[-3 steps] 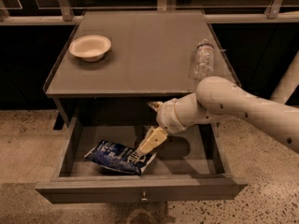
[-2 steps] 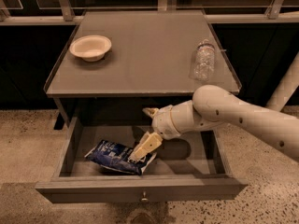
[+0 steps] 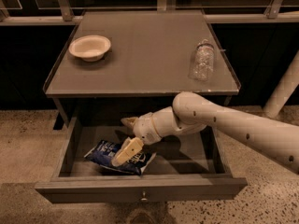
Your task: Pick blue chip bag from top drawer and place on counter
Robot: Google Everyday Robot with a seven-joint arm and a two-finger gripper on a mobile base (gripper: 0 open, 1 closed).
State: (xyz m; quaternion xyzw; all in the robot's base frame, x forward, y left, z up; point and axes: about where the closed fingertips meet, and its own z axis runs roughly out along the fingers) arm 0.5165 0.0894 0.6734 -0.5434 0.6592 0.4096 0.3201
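The blue chip bag (image 3: 105,154) lies flat on the floor of the open top drawer (image 3: 187,160), left of the middle. My gripper (image 3: 120,142) reaches into the drawer from the right and is open. Its near finger (image 3: 127,152) rests over the bag's right half. Its far finger (image 3: 129,121) points toward the drawer's back, clear of the bag. The bag is not lifted. The counter (image 3: 145,55) is the grey cabinet top above the drawer.
A white paper bowl (image 3: 89,47) stands at the counter's back left. A clear plastic bottle (image 3: 202,60) lies near the counter's right edge. The drawer front carries a small knob (image 3: 144,199). My arm (image 3: 233,122) crosses the drawer's right side. A speckled floor surrounds the cabinet.
My gripper has moved left and a little lower in the drawer, so its near finger now lies further over the chip bag. The bag has not moved.
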